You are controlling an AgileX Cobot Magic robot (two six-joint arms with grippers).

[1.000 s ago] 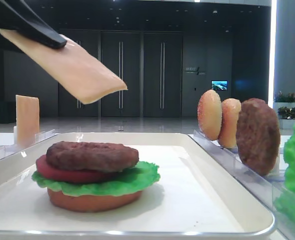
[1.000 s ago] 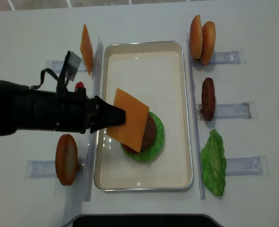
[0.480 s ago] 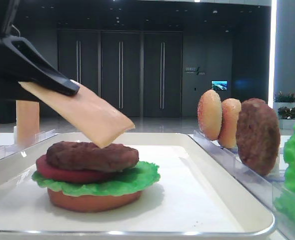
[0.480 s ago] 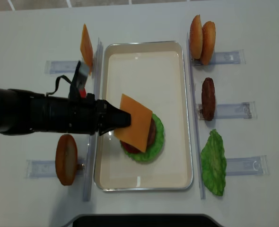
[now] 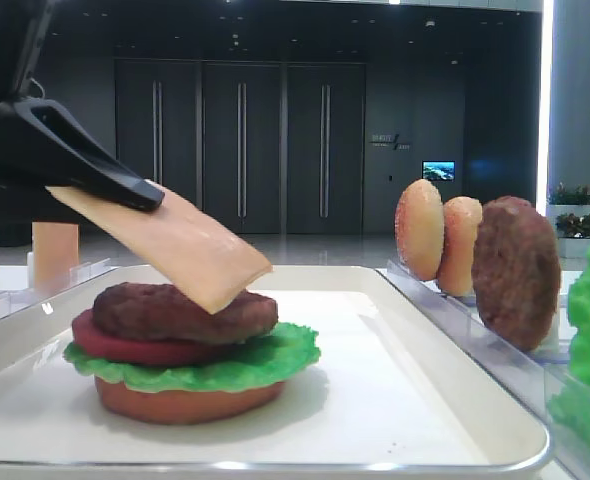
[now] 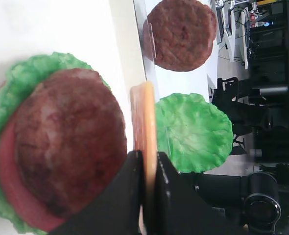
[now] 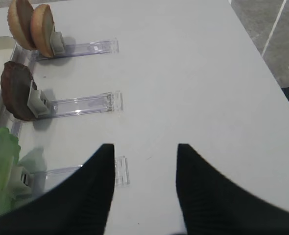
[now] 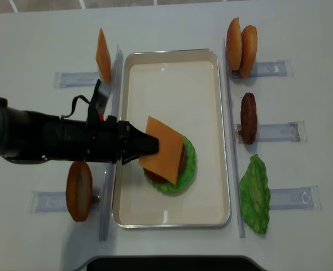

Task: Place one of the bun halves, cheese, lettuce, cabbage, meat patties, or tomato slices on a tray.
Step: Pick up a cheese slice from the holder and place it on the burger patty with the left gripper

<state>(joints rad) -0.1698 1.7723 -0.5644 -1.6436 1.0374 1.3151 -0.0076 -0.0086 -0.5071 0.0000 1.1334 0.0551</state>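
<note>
My left gripper (image 8: 149, 145) is shut on a pale orange cheese slice (image 8: 165, 149), pinching its left edge. The slice tilts down to the right, and its low corner (image 5: 215, 300) reaches the top of the meat patty (image 5: 175, 310). That patty crowns a stack of tomato slice (image 5: 115, 348), lettuce (image 5: 265, 362) and bun half (image 5: 185, 402) on the white tray (image 8: 172, 73). From the left wrist, the cheese (image 6: 144, 115) shows edge-on between the fingers (image 6: 164, 196). My right gripper (image 7: 144, 152) is open over bare table, holding nothing.
Clear racks flank the tray. On the right stand two bun halves (image 8: 241, 39), a patty (image 8: 248, 117) and a lettuce leaf (image 8: 255, 195). On the left are another cheese slice (image 8: 103, 55) and a bun half (image 8: 79, 190).
The left gripper has carried the cheese down and slightly right, from well above the stack until its low corner meets the patty. The right gripper has not moved.
</note>
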